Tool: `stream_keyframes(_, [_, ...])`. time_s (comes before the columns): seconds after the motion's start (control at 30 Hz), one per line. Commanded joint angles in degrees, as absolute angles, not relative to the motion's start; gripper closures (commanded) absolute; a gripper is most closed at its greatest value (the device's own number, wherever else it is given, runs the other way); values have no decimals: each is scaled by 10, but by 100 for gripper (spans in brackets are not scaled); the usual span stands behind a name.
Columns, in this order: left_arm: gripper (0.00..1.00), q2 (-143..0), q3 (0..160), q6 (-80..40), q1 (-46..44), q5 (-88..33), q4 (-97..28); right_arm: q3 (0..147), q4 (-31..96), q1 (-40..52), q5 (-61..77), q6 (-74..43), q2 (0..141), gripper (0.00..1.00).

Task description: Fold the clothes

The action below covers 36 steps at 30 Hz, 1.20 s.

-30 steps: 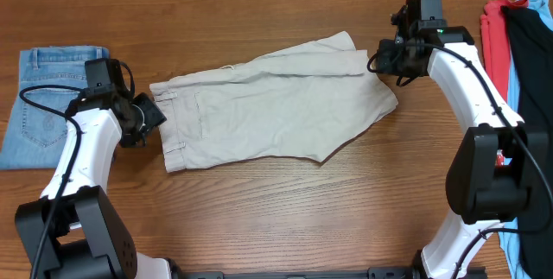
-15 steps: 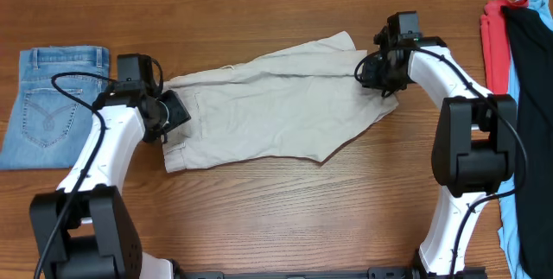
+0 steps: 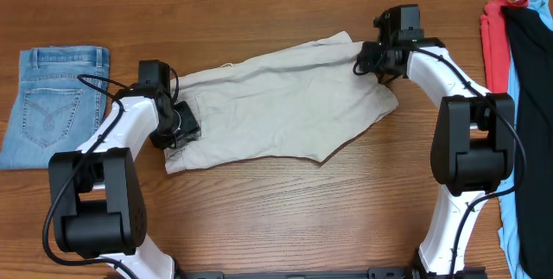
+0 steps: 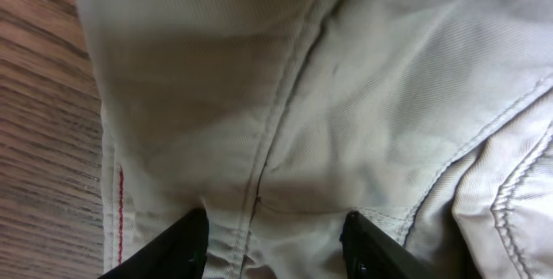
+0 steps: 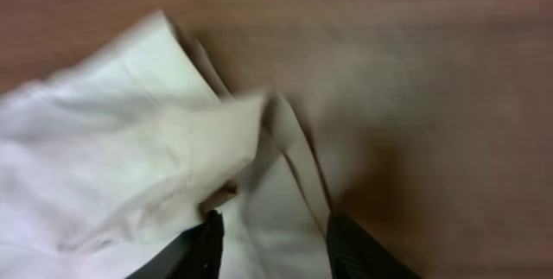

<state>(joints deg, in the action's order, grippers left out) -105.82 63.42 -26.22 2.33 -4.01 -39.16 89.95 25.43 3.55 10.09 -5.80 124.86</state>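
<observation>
The pale beige shorts (image 3: 276,106) lie spread flat across the middle of the wooden counter (image 3: 285,218), waistband to the left and legs running right. The upper leg reaches toward the far right corner of the cloth. A welt pocket (image 3: 200,113) shows just inside the waistband. No lettering can be read on them. The left wrist view shows only seams, topstitching and a thin red line of thread (image 4: 119,201) along one edge of the fabric, beside bare wood.

The left claw (image 3: 180,128) sits on the waistband end of the shorts. Its fingers (image 4: 186,246) stand apart, tips down on the cloth, with a seam running between them. The right claw (image 3: 367,59) is at the opposite end, over the hem of the upper leg. Its fingers (image 5: 210,244) are also apart, with a folded flap of the hem lying between them right at the edge, next to bare counter. Whether either claw actually pinches the fabric I cannot tell.

Well to the left lies a folded pair of light-blue jeans (image 3: 52,102), its back pocket carrying a curved stitched pattern. Any tag on it is too small to read. At the right edge red (image 3: 494,41), light-blue (image 3: 538,3) and black (image 3: 531,54) garments overlap.
</observation>
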Motion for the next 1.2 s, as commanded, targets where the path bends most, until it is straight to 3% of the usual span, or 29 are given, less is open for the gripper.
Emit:
stream_keyframes(0.0, [47, -1120, 612, -254, 17, -45, -397, 900, 205, 46, 135, -60, 1252, 54])
stream_keyframes(0.2, [47, -1123, 612, -254, 17, -44, -411, 909, 164, 55, 140, -62, 1252, 53])
stream_keyframes(0.63, [42, -1123, 612, -253, 19, 6, -464, 946, 403, -10, 120, -59, 1153, 37])
stream_keyframes(0.77, [40, -1123, 612, -253, 19, 6, -458, 939, 486, -29, 108, -58, 1155, 37])
stream_keyframes(1.17, [39, -1123, 612, -252, 19, 6, -459, 844, 529, -20, 98, -59, 1170, 34])
